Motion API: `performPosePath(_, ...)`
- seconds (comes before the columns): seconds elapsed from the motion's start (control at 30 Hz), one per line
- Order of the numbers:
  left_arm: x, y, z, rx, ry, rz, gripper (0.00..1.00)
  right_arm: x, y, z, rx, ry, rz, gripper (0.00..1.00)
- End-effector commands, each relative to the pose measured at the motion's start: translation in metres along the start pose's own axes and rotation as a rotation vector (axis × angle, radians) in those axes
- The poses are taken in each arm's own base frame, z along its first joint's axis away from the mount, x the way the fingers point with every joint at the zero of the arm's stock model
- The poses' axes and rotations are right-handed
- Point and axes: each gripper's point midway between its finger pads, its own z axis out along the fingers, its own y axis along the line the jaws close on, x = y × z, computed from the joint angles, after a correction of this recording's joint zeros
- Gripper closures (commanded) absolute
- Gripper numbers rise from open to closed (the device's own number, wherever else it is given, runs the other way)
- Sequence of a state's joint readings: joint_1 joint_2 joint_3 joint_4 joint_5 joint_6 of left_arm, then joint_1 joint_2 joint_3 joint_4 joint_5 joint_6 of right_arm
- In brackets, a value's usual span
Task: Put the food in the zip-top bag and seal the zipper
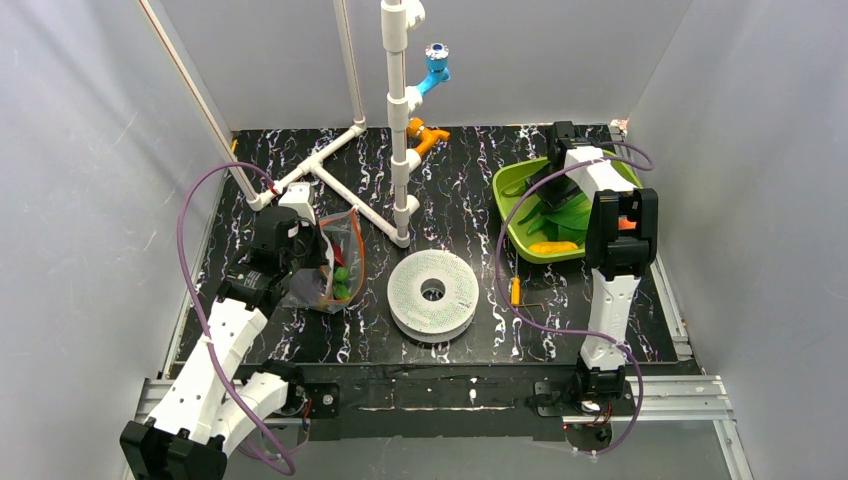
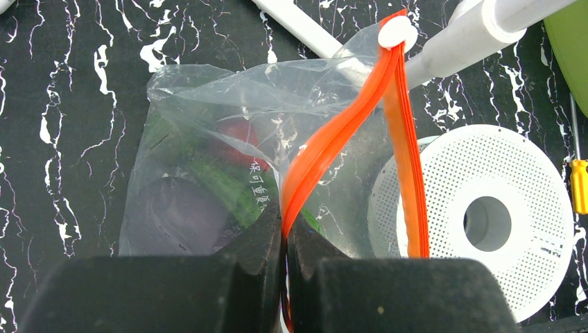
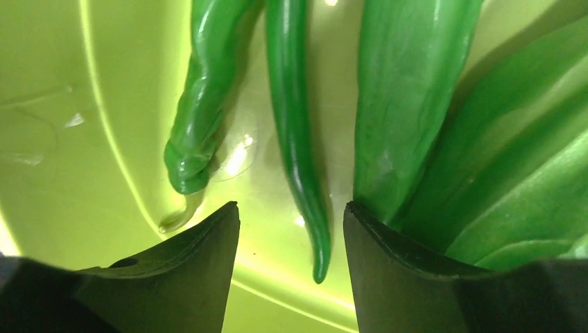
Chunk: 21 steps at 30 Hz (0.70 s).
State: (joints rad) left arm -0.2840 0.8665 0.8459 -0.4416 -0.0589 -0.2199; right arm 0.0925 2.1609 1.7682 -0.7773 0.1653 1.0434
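Note:
The clear zip-top bag (image 1: pixel 330 265) stands at the left, its mouth open. My left gripper (image 2: pixel 284 229) is shut on its orange-red zipper (image 2: pixel 333 139). Inside the bag show a purple eggplant (image 2: pixel 180 211), a dark red plum (image 2: pixel 239 132) and something green (image 2: pixel 222 184). My right gripper (image 3: pixel 291 215) is open, low in the lime-green tray (image 3: pixel 69 139). The tip of a slim green pepper (image 3: pixel 295 139) lies between its fingers, with a second pepper (image 3: pixel 201 104) to the left and bok choy leaves (image 3: pixel 485 173) to the right. A yellow ear of corn lies at the tray's near end.
A white perforated spool (image 1: pixel 432 292) lies at mid-table, right of the bag. A small orange-handled screwdriver (image 1: pixel 515 291) lies beside it. A white pipe frame (image 1: pixel 340 180) and an upright pipe (image 1: pixel 398 120) stand behind the bag. The tray's rim (image 1: pixel 505 190) is at the right rear.

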Motion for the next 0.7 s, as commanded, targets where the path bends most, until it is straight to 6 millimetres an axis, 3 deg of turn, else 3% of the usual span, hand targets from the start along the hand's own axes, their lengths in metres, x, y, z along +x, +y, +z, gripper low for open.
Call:
performPosePath(0.0, -0.008, -0.003, -0.004, 0.012, -0.02, 0.001, 1.0, -0.013, -0.018, -0.001, 0.083, -0.075, 0.046, 0.37)
performPosePath(0.17, -0.008, -0.004, -0.004, 0.014, -0.023, 0.0, 1.0, -0.009, -0.01, 0.021, 0.074, -0.048, 0.046, 0.37)
performPosePath(0.4, -0.008, -0.003, -0.005, 0.008, -0.023, -0.001, 1.0, -0.009, 0.005, 0.023, 0.061, -0.032, 0.037, 0.37)
performPosePath(0.67, -0.009, -0.002, -0.006, 0.007, -0.028, -0.001, 1.0, -0.001, 0.01, 0.018, 0.017, 0.003, 0.041, 0.37)
